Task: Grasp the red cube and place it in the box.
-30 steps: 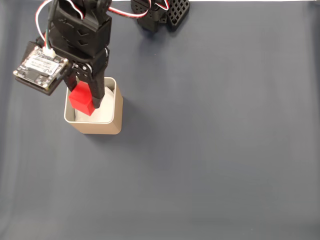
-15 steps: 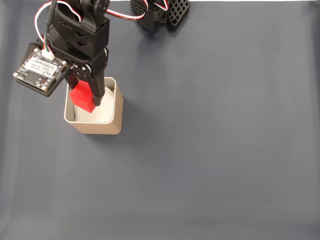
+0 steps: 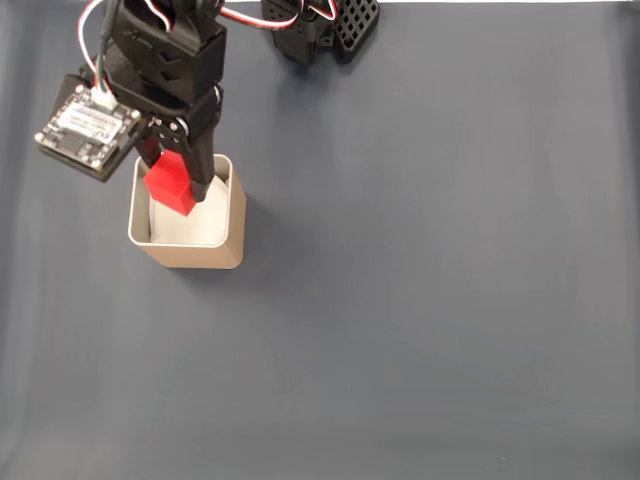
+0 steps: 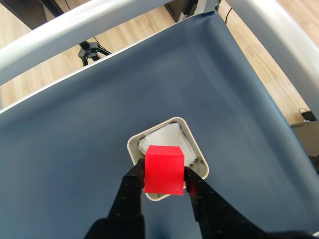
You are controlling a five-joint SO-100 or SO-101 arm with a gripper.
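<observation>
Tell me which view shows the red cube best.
The wrist view: the red cube sits unobstructed between the fingers of the gripper, over the box, with two faces visible. In the fixed view the cube is smaller and partly covered by the black fingers.

The cube (image 3: pixel 168 188) is plain bright red, with no marking on its faces in both views (image 4: pixel 164 170). The box (image 3: pixel 190 250) has tan outer walls, a thin pale rim and a white lining (image 4: pixel 164 139). The gripper (image 4: pixel 165 185) is matte black, and so is the arm (image 3: pixel 165 60), which carries red and white wires (image 3: pixel 90 30) at about 11 o'clock in the fixed view. A black board (image 3: pixel 85 125) with a white label hangs beside it. The desk (image 3: pixel 420 300) is an even dark slate blue. In the wrist view a light wooden floor (image 4: pixel 129 30) shows at 12 o'clock, crossed by pale grey rails (image 4: pixel 79 30).
</observation>
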